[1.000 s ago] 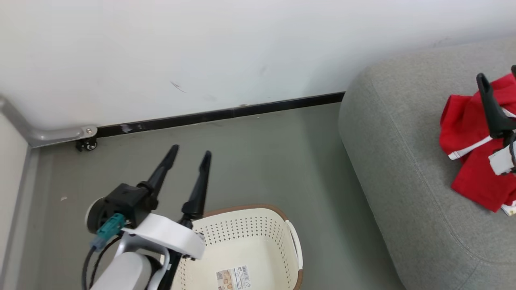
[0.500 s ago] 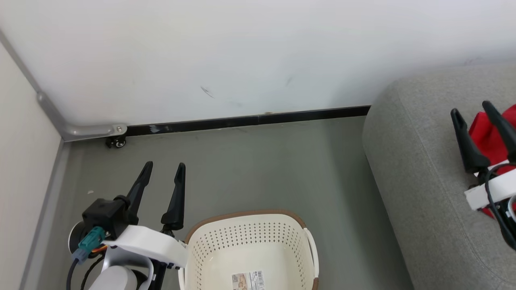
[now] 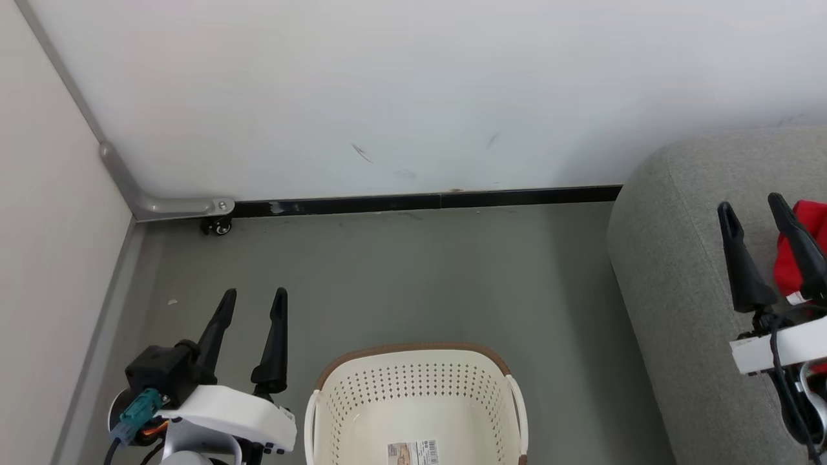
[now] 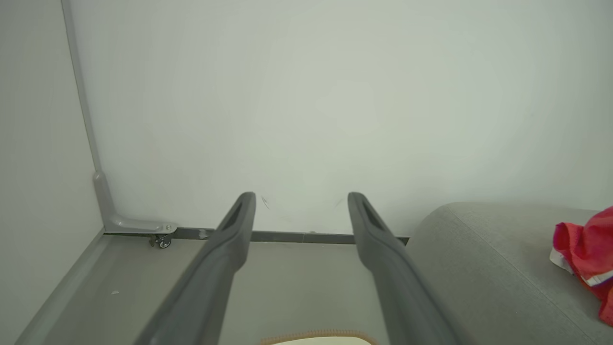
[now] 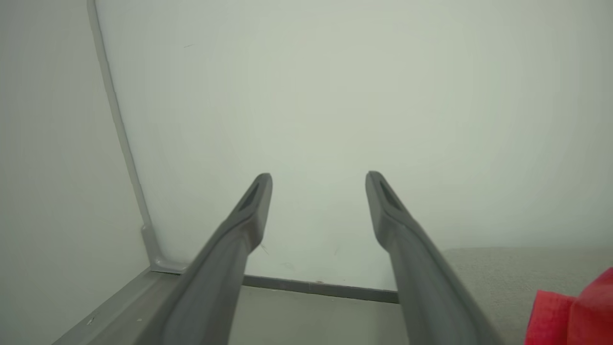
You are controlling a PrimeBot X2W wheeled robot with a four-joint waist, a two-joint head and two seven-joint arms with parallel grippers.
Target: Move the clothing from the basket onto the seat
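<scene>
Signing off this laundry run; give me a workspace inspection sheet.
Surface: grey floor, the basket standing on it.
Job's things: basket holds no clothing in the part seen, label on its floor; red clothing lies on the seat.
Clutter: one pale speck on the floor.
Grippers: left gripper open, beside the basket; right gripper open, over the seat, holding nothing.
Cables: black cable at the right wrist; teal plug at the left wrist.
Surroundings: white wall, black skirting, a caster.

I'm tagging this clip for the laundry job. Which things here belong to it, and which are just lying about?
Belongs to the job: clothing, the seat it lies on, basket, left gripper and right gripper, both open.
Just lying about: caster wheel, grey corner rail, black baseboard.
</scene>
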